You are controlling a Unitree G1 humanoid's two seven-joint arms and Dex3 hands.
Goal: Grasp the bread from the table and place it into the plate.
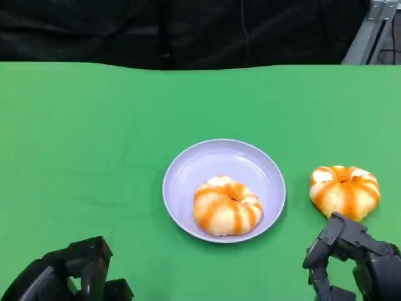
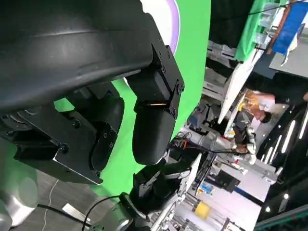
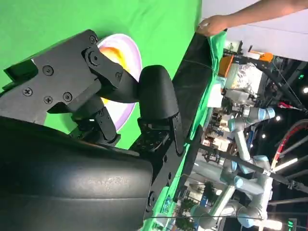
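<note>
Bread (image 1: 344, 191) beside plate (image 1: 188, 166) rim, table edge near.

Robotics lab: robot arms (image 3: 245, 144), equipment racks (image 2: 226, 187).

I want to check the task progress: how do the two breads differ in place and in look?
The bread in the plate lies inside the lavender plate, toward its near rim; the bread on the table lies on the green cloth, to the plate's right and apart from it. The first is far from both hands; the second lies just beyond the right hand. Both are round, pale, with orange stripes.
</note>
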